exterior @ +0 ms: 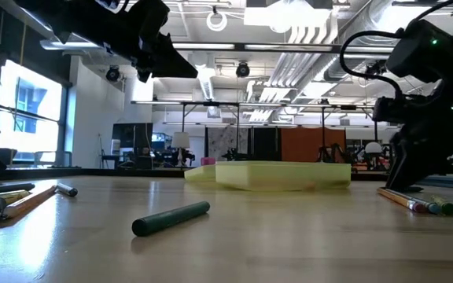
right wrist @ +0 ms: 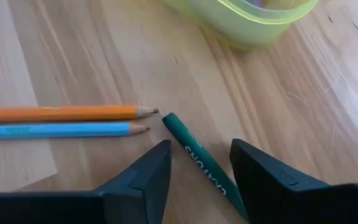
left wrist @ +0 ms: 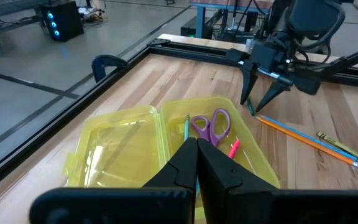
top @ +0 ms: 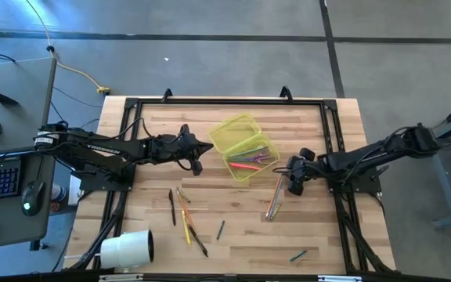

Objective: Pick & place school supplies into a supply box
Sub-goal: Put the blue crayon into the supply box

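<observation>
Right gripper (right wrist: pixel 199 167): fingers parted wide, empty, straddling a dark green crayon (right wrist: pixel 202 163) flat on the wooden table (top: pixel 327 235), just short of an orange pencil (right wrist: pixel 61 112) and a blue pencil (right wrist: pixel 55 130). Left gripper (left wrist: pixel 196 163): fingers pressed together, empty, hovering at 9 o'clock of the translucent yellow-green plastic supply box (top: pixel 243 146), lid (left wrist: pixel 114 143) hinged open. Inside the box: purple-handled scissors (left wrist: pixel 211 126), one; pink marker (left wrist: pixel 234 148), one; further thin pens, count unclear. Outside, at 4 o'clock of the box: bundle of pencils and crayon (top: pixel 276 197), three or four. At 7 o'clock: scattered black and yellow pens (top: pixel 185 219), roughly six. Near the table's front edge: green stick (top: pixel 297 254), one. White cylinder roll (top: pixel 128 249), one. Judged under half done.
</observation>
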`<action>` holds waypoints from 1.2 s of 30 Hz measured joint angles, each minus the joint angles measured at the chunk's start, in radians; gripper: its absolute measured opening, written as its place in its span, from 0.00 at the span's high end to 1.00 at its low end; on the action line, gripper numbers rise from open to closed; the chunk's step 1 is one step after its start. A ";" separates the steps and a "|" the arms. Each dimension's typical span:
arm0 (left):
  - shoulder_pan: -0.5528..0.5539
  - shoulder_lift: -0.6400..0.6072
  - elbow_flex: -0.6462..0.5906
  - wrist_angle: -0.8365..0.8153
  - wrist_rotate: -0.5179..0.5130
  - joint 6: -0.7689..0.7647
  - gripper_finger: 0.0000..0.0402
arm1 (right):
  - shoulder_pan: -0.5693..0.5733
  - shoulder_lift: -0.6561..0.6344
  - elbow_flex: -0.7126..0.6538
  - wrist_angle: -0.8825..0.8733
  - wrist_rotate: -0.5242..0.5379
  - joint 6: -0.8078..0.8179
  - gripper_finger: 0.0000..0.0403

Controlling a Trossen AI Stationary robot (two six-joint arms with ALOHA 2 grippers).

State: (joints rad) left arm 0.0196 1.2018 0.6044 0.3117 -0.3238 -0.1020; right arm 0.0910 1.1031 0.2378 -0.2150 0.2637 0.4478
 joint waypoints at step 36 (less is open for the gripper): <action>0.000 0.001 0.000 -0.075 0.000 0.000 0.88 | -0.078 0.397 0.454 0.261 0.036 -0.430 0.99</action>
State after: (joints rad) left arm 0.0193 1.2026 0.6048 0.2366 -0.3237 -0.1024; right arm 0.0129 1.4996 0.6922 0.0463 0.2994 0.0175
